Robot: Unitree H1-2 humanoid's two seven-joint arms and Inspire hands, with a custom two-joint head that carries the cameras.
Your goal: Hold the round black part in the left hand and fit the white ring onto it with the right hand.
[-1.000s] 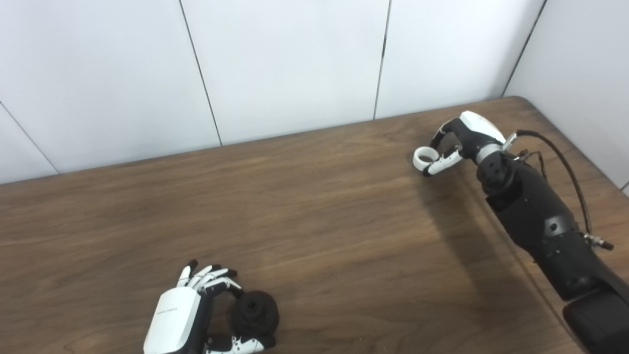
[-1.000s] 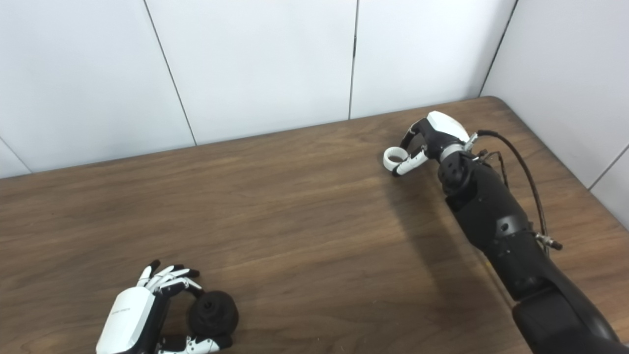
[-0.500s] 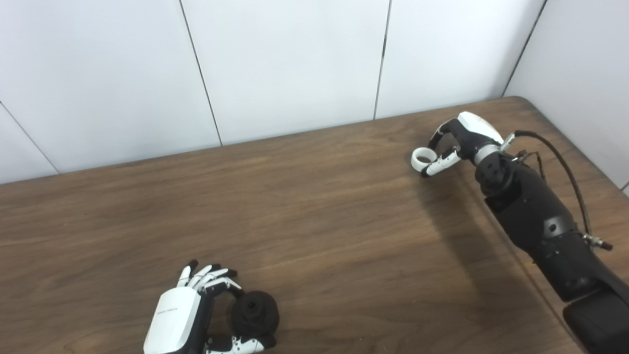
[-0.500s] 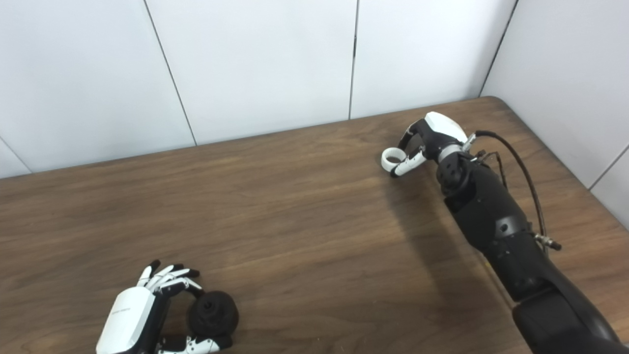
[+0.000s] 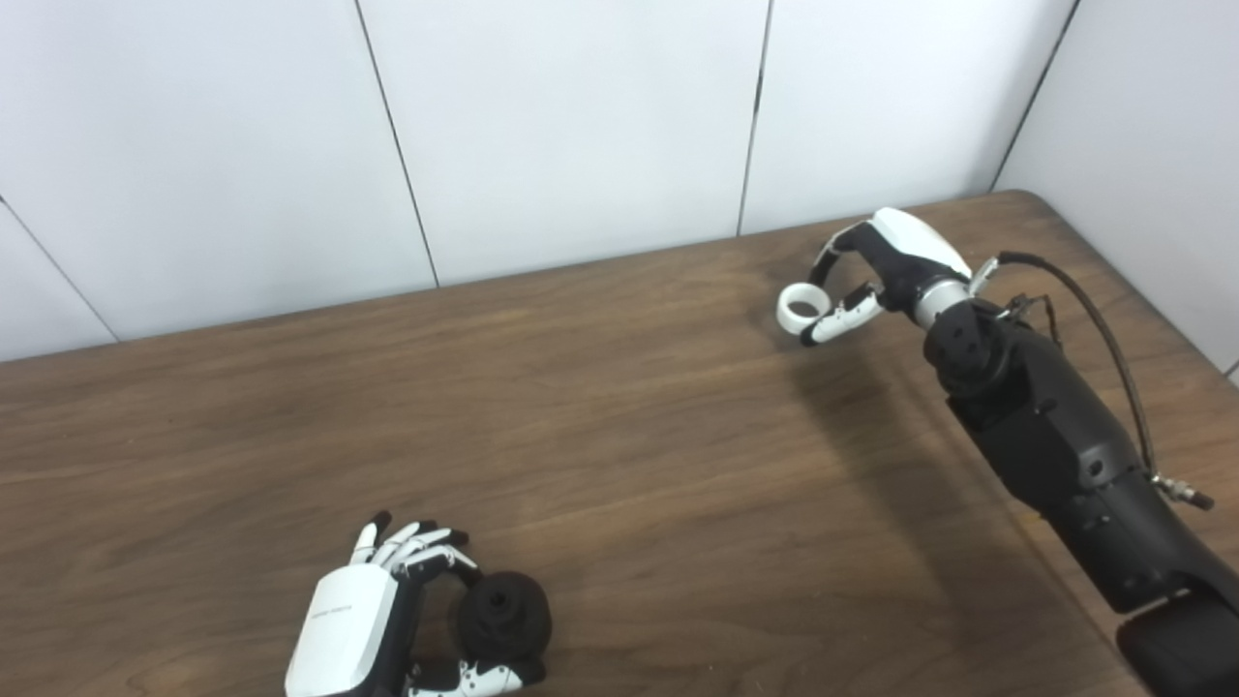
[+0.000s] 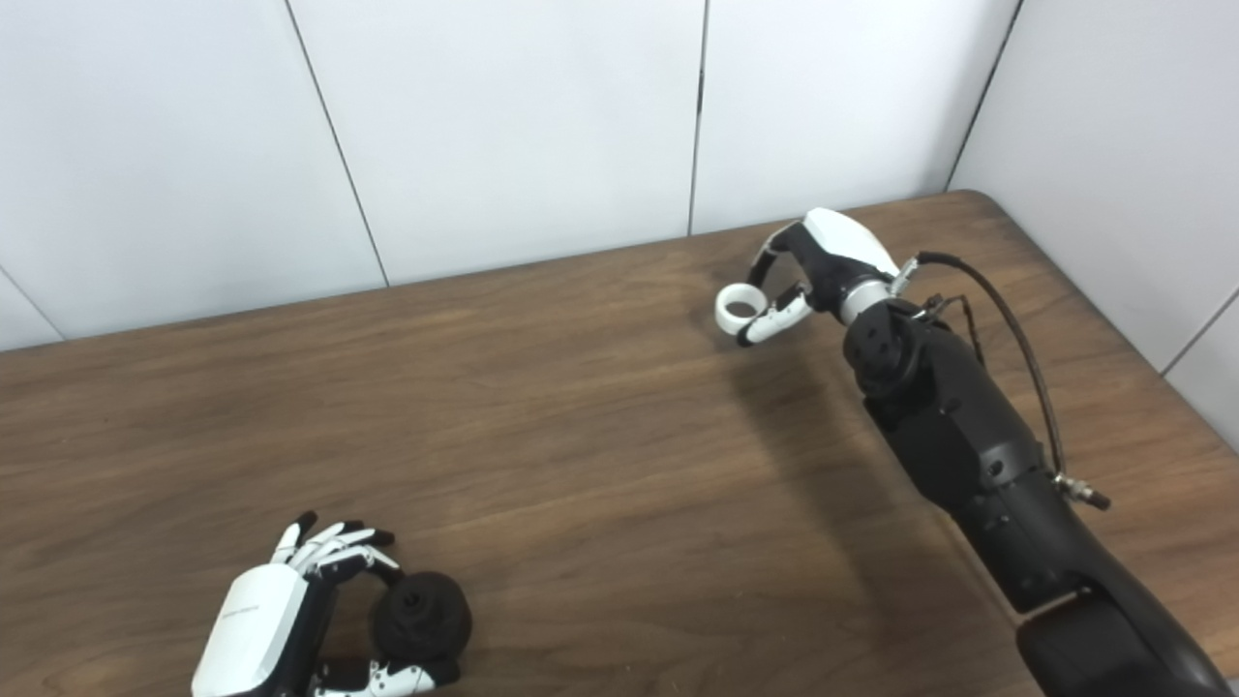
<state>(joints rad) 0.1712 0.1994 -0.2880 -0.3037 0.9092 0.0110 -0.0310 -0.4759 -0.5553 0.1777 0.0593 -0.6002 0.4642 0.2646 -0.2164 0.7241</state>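
The round black part sits at the near left of the brown wooden worktop, close to the bottom edge of both views. The left hand wraps it from its left side: the fingers curl over the top of the part and the thumb reaches under its lower edge, so the part is held between them. Whether the part also rests on the worktop cannot be told. A small hole shows in the face of the part that is turned up toward the cameras.

Well apart from it, at the far right of the worktop near the white panelled wall, the right hand carries the white ring. The ring is pinched at its right rim between the thumb below and a finger above, with its opening facing up and clear to see through. The hand's shadow lies on the wood below it. A black cable loops along the dark forearm behind the wrist.
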